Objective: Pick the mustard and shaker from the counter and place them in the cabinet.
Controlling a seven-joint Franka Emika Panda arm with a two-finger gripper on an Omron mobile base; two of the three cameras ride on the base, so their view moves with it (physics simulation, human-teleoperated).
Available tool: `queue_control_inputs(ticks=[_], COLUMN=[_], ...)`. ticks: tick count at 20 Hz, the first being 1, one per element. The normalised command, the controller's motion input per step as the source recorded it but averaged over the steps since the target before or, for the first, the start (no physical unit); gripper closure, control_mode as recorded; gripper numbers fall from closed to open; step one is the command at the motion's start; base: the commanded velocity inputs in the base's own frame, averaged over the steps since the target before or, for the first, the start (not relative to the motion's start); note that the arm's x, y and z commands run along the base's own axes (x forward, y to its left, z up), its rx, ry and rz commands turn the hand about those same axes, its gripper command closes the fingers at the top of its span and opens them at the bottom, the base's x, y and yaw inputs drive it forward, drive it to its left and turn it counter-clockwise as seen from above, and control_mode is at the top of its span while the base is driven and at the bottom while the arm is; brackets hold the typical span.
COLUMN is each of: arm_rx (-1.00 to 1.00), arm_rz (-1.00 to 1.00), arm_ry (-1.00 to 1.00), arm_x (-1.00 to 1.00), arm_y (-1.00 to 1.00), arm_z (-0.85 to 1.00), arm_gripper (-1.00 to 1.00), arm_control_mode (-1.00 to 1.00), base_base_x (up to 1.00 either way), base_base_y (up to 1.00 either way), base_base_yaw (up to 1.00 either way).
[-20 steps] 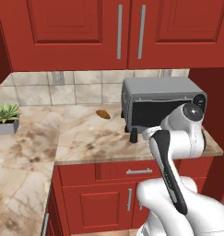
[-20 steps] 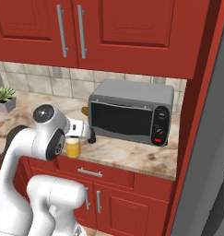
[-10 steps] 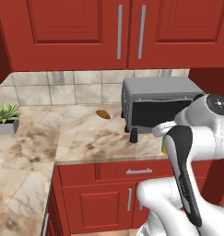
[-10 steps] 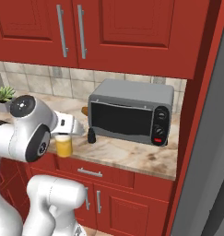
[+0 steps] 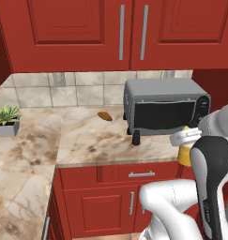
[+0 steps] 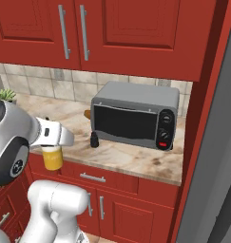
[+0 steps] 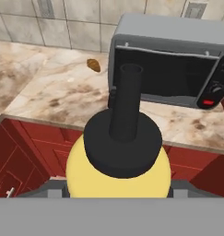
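the landmark here is the grey toaster oven (image 5: 166, 105) on the counter (image 5: 87, 140). going left to right from it: well to its left a potted plant (image 5: 5, 121) sits at the counter's far end, a small brown lump (image 5: 105, 116) lies nearer, and the shaker (image 5: 136, 137) stands just in front of the oven's lower left corner, untouched.

the mustard (image 6: 53, 157) hangs in the air out past the counter's front edge, in front of the oven and level with the drawer fronts below it. the gripper (image 6: 52, 148) has it, its fingers pinching the yellow body from either side, though the finger tips themselves are mostly hidden behind the bottle. in the hand view the mustard's dark cap (image 7: 122, 138) points straight up, with the oven's glass door behind it.

so the step in hand seems to be the carry: the mustard is picked and off the counter, not yet placed. the red doors (image 5: 134, 33) above the oven are shut, and no open shelves show near it, so the next move likely calls for swinging or driving toward the cabinet while holding the bottle upright and clear of the counter edge. the shaker is left for a second trip.

against the earlier frames, the arm has pulled back from the oven and the bottle has come away from the shaker; the shaker and lump have stayed put.
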Motion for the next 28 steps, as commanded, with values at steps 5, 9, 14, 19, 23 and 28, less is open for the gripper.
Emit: queue_control_inputs(ticks=[5,9,14,19,23,28], arm_rx=[0.00,0.00,0.00,0.00,0.00,0.00], arm_rz=[0.00,0.00,0.00,0.00,0.00,0.00], arm_ry=[-0.03,0.00,0.00,0.00,0.00,0.00], arm_x=[-0.17,0.00,0.00,0.00,0.00,0.00], arm_y=[0.00,0.00,0.00,0.00,0.00,0.00], arm_z=[0.09,0.00,0.00,0.00,0.00,0.00], arm_gripper=[1.00,1.00,1.00,1.00,1.00,1.00], arm_control_mode=[1.00,1.00,1.00,1.00,1.00,1.00], base_base_x=[-0.15,-0.44,-1.00,-1.00,-1.00,-1.00], base_base_y=[0.00,0.00,0.00,0.00,0.00,-0.29], base_base_yaw=[0.00,0.00,0.00,0.00,0.00,0.00])
